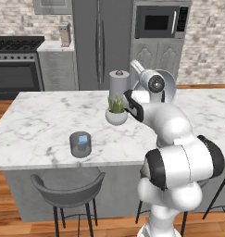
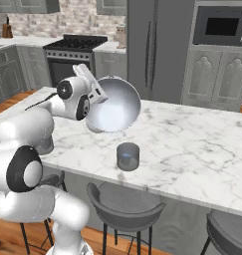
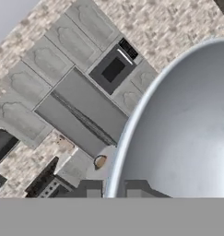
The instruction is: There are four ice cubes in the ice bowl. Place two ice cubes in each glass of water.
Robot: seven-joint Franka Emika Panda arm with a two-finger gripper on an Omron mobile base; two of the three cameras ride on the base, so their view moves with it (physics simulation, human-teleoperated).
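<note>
My gripper (image 2: 99, 93) is shut on the rim of the ice bowl (image 2: 115, 107), which hangs above the counter tipped steeply on its side, its pale inside facing the right base view. From the left base view the ice bowl (image 1: 170, 77) peeks out behind my wrist. In the hand view the ice bowl (image 3: 187, 129) fills the right side, with my gripper (image 3: 114, 191) clamped over its rim; its inside looks bare. A glass of water (image 1: 80, 144) stands near the counter's front edge with a pale-blue ice cube (image 1: 82, 139) in it. That glass (image 2: 128, 156) stands below and right of the bowl.
A small white pot with a green plant (image 1: 116, 114) and a paper-towel roll (image 1: 119, 83) stand mid-counter, just left of my arm. Grey stools (image 1: 67, 189) (image 2: 125, 205) sit under the marble counter (image 1: 35, 125). Stove, fridge and microwave line the back wall.
</note>
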